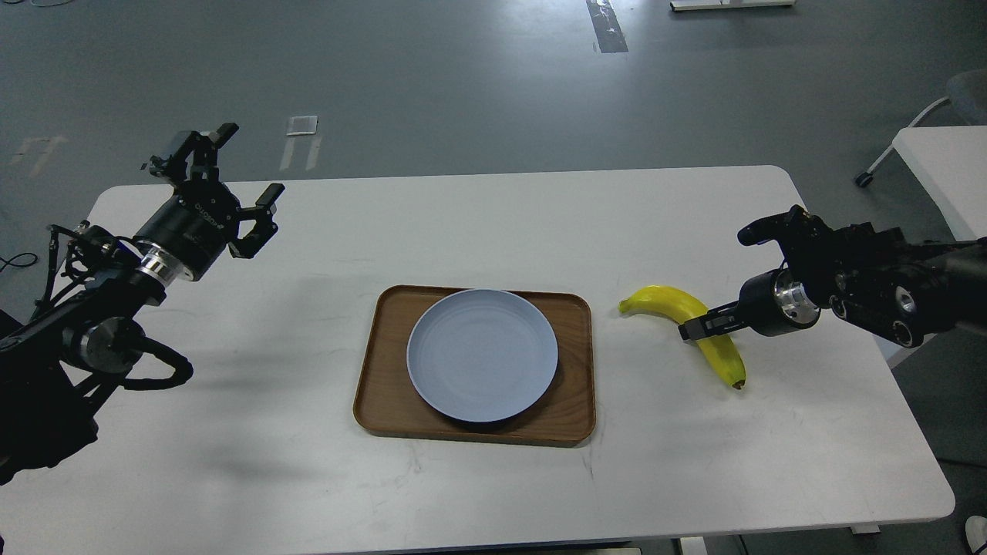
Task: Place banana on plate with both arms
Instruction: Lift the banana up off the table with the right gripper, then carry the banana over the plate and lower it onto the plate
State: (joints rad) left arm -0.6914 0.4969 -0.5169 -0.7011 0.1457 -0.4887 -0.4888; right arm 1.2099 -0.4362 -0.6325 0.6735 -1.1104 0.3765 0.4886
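A smooth, curved bright-yellow banana (688, 325) with a small dark tip lies on the white tabletop (493, 231), just right of the rectangular brown wood-grain tray (574, 370) that holds the round pale blue-grey plate (482, 354). The right gripper (698, 325) sits at the banana's middle; whether its jaws pinch it cannot be told. The left gripper (245, 173) hangs well apart at the far left, jaws spread.

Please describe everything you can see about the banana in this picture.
The banana is single, curved and smooth, bright yellow with a greenish end toward the plate and a small dark tip at its near end. It lies flat on the white table, right of the brown tray, apart from it. The right gripper is at its middle; one black finger crosses over it, but whether the jaws are closed on it cannot be told.
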